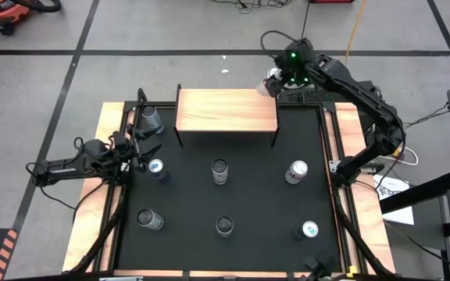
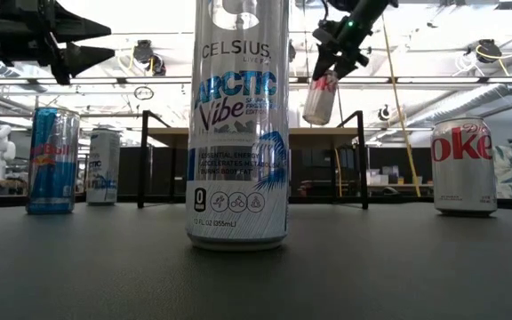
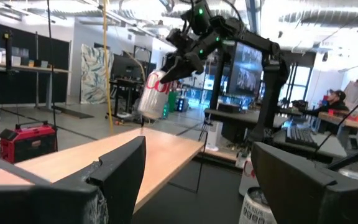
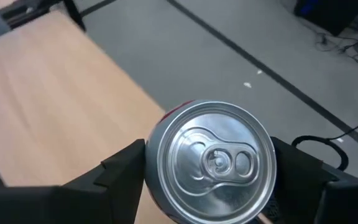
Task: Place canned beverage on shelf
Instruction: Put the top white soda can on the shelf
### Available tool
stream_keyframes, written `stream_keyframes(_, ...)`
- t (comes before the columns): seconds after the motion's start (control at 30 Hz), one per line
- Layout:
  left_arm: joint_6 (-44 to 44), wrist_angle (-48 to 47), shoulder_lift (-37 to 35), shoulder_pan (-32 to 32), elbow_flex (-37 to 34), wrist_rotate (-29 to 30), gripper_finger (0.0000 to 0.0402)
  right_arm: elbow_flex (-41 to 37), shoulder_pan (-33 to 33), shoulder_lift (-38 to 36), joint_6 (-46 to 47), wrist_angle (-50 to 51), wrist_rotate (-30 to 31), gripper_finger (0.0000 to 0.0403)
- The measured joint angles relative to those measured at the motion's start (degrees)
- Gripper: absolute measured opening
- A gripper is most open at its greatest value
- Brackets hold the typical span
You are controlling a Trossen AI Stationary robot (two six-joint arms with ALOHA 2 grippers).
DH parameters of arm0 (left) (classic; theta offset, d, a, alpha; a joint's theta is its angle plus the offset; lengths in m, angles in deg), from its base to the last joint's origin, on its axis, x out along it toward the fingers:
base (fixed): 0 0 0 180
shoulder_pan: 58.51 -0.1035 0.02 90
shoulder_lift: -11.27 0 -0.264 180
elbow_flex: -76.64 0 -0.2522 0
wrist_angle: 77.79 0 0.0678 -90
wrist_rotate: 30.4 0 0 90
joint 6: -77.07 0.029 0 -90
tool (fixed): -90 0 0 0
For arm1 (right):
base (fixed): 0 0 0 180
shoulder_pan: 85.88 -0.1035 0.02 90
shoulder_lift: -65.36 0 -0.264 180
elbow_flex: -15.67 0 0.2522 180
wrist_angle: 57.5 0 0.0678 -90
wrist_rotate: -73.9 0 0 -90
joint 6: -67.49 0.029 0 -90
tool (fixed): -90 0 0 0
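The right gripper (image 1: pixel 273 81) hangs in the air just beyond the far right corner of the small light-wood shelf on thin black legs (image 1: pixel 226 110), its fingers closed around a silver and red drink can (image 4: pixel 211 163). The right wrist view looks straight down on the can's pull-tab lid, with a dark finger pressed against either side. Seen from the low view the can (image 2: pixel 319 98) tilts, its long axis leaning off vertical, and it rides above the level of the shelf board.

What the placement turns on: from the can, bare shelf top lies toward about eight o'clock in the overhead picture, and lower. By my judgement the can needs carrying inward over the board and righting to upright before it comes down.

The left gripper (image 1: pixel 137 150) waits at the left edge of the black counter (image 1: pixel 256 199), fingers spread wide and empty, much farther from that corner.
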Motion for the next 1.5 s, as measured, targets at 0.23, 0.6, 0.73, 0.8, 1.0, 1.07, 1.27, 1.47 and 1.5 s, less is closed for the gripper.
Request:
stream_keyframes(0.23, -0.06, -1.27, 0.0, 0.02, -0.02, 0.0, 0.0293, 0.0, -0.29, 0.5, -0.14, 0.25, -0.05, 0.0256)
stream_keyframes(0.6, -0.01, -1.31, 0.0, 0.02, -0.02, 0.0, 0.0293, 0.0, -0.33, 2.04, 0.26, 1.95, -0.03, 0.0256)
stream_keyframes(0.73, -0.01, -1.36, 0.0, 0.01, -0.02, 0.0, 0.0293, 0.0, -0.59, 3.79, 0.08, 1.5, 0.33, 0.0256)
stream_keyframes(0.8, -0.01, -1.4, 0.0, 0.02, -0.02, 0.0, 0.0293, 0.0, -0.63, 4.6, -0.29, 0.97, 0.15, 0.0256)
stream_keyframes(1.0, 0.01, -1.44, 0.0, 0.02, -0.02, 0.0, 0.0293, 0.26, -1.09, 6.01, -1.91, 0.53, 0.11, 0.0256)
stream_keyframes(1.07, 0.01, -1.44, 0.0, 0.02, -0.02, 0.0, 0.0293, 0.26, -1.11, 6.07, -2.41, 0.53, 0.2, 0.0256)
stream_keyframes(1.27, -0.01, -1.44, 0.0, 0.02, -0.02, 0.0, 0.0293, 0.18, -1.09, 5.85, -2.74, 0.69, 0.26, 0.0271)
stream_keyframes(1.47, -0.02, -1.44, 0.0, 0.0, -0.02, 0.0, 0.0293, 0.09, -1.09, 5.85, -3.16, 0.51, 0.37, 0.0275)
stream_keyframes(1.5, -0.03, -1.44, 0.0, 0.0, -0.02, 0.0, 0.0293, 0.09, -1.09, 5.86, -3.16, 0.41, 0.37, 0.0275)
